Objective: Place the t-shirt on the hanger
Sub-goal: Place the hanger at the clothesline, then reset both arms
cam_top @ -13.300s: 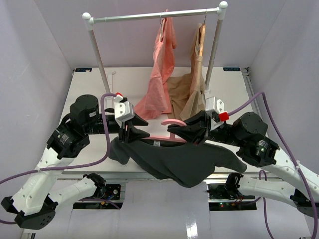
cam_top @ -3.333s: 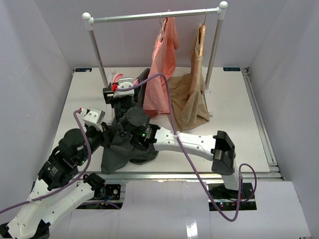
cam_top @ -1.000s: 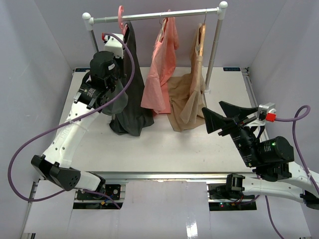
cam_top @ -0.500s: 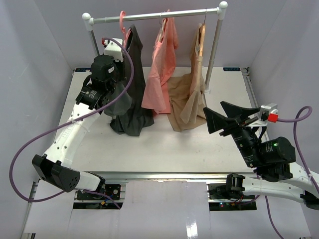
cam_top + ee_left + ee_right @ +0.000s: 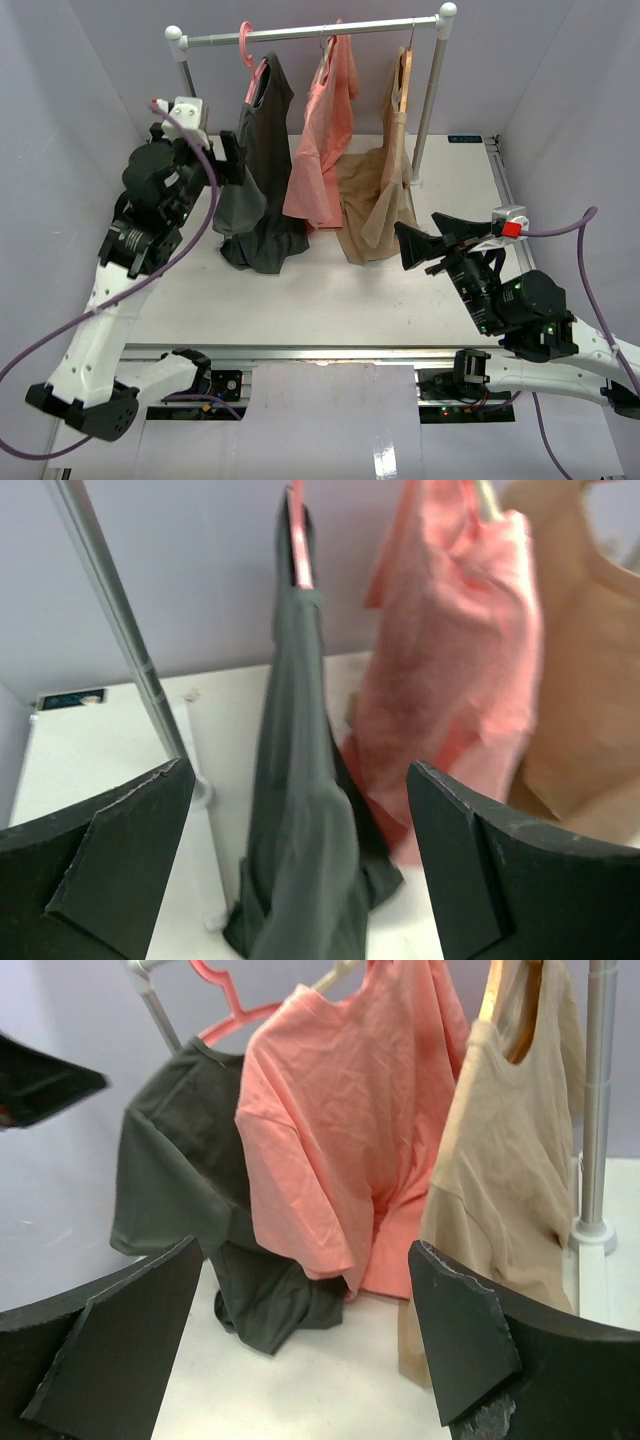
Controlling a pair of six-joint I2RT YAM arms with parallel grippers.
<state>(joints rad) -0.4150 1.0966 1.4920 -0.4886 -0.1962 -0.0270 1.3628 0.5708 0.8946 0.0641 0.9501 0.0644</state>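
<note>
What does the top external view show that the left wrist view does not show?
Only the top external view shows the open right end effector, the whole rail and the right post. Only the left wrist view shows the foot of the left post, which is hidden from above. Both views show the dark t-shirt hanging on the pink hanger, the pink garment and the beige garment.

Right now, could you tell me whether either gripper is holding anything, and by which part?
Nothing is held. The left gripper stands open near the charcoal t-shirt hanging on the pink hanger; the right gripper is open too.
</note>
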